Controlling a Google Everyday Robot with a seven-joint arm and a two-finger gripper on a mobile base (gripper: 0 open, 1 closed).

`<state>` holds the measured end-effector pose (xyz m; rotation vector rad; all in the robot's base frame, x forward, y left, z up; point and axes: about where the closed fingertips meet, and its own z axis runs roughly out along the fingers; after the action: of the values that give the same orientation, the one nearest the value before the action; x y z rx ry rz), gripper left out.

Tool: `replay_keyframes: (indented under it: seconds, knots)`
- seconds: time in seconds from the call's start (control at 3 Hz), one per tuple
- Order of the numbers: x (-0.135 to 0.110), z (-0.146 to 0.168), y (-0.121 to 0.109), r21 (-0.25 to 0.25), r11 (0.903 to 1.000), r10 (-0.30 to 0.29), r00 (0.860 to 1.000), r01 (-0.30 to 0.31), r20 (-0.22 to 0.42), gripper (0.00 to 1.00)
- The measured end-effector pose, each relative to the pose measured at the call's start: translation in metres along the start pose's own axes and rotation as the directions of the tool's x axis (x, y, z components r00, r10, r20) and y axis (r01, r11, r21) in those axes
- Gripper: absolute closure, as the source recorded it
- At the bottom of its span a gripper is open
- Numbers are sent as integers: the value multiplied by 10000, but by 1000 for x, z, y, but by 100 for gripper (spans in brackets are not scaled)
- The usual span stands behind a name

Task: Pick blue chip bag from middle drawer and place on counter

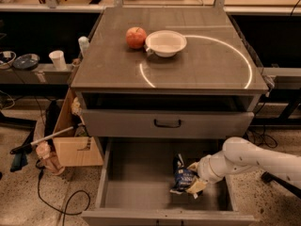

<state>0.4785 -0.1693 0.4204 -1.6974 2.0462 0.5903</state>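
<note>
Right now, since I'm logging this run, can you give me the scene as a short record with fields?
gripper: inside the open middle drawer, at the blue chip bag's right edge
blue chip bag: held in the gripper above the drawer floor, right of centre
counter: holds a red apple beside a white bowl
task state: bag not yet on counter
</note>
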Motion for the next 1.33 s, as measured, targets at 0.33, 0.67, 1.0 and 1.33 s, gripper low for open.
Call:
replay_keyframes:
  seconds: [0.33, 0.67, 1.0, 1.33]
  knots:
    - [-11, -27, 14, 0, 9988, -496, 9978, 496, 438, 100]
    - [-28, -59, 31, -60, 9942, -1061, 9898, 1071, 953, 100]
    - [-47, -92, 39, 107, 9878, -1555, 9797, 1554, 1263, 100]
    - [-73, -125, 34, 503, 9778, -2087, 9676, 2035, 1420, 100]
